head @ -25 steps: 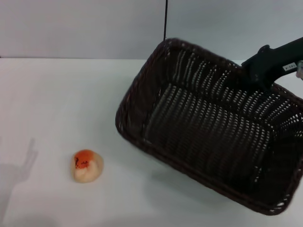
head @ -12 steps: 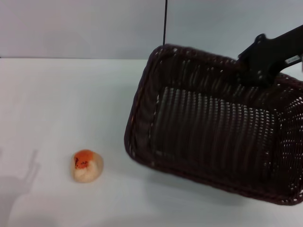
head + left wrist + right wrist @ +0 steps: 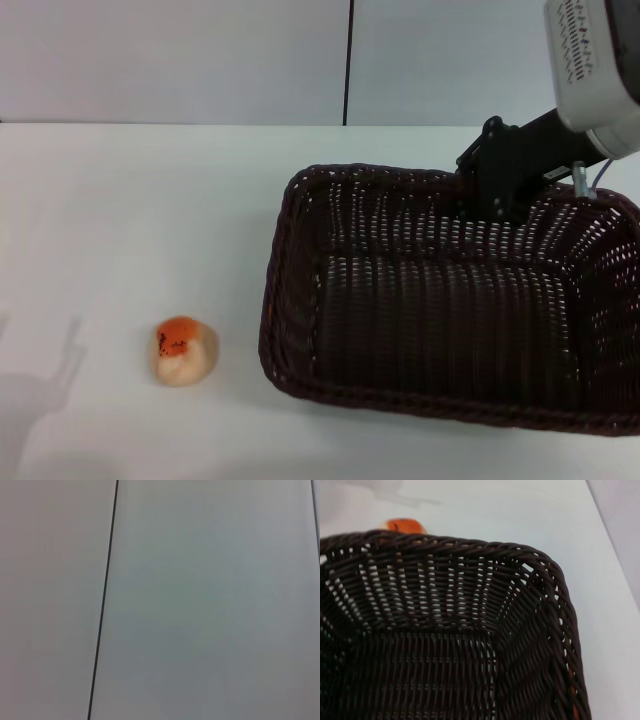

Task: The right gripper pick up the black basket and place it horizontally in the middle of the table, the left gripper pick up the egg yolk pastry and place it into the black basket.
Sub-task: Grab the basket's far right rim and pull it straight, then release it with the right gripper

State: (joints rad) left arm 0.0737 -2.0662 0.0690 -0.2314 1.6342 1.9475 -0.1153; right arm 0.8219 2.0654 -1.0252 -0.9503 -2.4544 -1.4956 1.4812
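The black basket (image 3: pixel 450 300) is held nearly level just above the white table (image 3: pixel 150 200), right of centre, its long side running across. It is empty. My right gripper (image 3: pixel 497 182) grips its far rim, with the white arm casing above it. The right wrist view looks into the basket (image 3: pixel 445 630). The egg yolk pastry (image 3: pixel 183 351) sits on the table at the front left, apart from the basket; its orange top peeks over the rim in the right wrist view (image 3: pixel 402 526). My left gripper is out of view; only its shadow falls on the table at the left edge.
A grey wall with a dark vertical seam (image 3: pixel 348 60) stands behind the table. The left wrist view shows only this wall (image 3: pixel 200 605). Bare tabletop lies between pastry and basket.
The basket has swung down from a tilted, lifted pose to nearly level, just above the table. My right arm came lower with it. The pastry has not moved.
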